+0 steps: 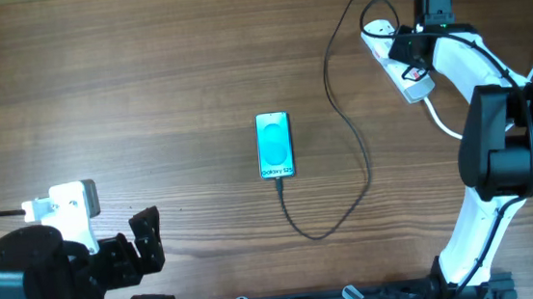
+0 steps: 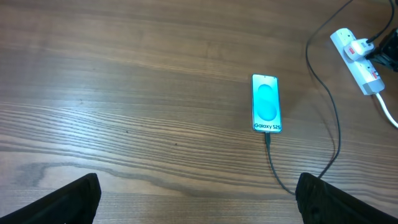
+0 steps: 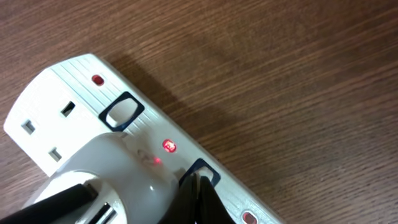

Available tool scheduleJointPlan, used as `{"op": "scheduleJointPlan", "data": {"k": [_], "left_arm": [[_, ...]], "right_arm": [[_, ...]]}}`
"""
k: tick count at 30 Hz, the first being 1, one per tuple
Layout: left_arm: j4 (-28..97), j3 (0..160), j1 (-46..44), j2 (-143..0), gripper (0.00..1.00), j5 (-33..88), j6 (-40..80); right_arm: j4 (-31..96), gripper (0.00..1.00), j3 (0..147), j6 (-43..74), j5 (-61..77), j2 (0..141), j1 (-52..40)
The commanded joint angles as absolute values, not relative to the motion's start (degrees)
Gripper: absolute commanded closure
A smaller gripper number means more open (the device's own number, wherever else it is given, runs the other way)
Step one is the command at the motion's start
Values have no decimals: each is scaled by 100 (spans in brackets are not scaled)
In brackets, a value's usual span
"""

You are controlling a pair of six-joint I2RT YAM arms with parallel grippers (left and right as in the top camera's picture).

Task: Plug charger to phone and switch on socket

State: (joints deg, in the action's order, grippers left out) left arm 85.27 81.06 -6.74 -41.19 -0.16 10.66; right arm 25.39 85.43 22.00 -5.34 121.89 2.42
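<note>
Wooden counter (image 1: 144,73), from overhead: the charger (image 1: 367,165) links the phone (image 1: 274,146), lying mid-counter, to the socket (image 1: 379,35), where the right tool (image 1: 406,58) sits clenched; the left tool (image 1: 147,239) gapes, released. Left wrist: the connector (image 2: 268,138) looks seated in the phone. Right wrist: a red lamp (image 3: 168,146) glows beside the tool's tips, so the switching looks done or nearly so.

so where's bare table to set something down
Widest bare wood is left of the phone, above the left gripper. A narrower strip lies between phone and cable. Crowded: top right, around the power strip and right gripper.
</note>
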Motion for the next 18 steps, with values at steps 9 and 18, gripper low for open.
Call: {"op": "scheduleJointPlan", "data": {"k": [9,18], "left_arm": [[8510,8101,-690,-4097,0,-73,1076],[8453,8097,-690,-4062,0,-82,1074]], "right_arm": [[2904,96,8383,2246,-252,12418,134],[3575,96,8383,2248,-858,11786,137]]}}
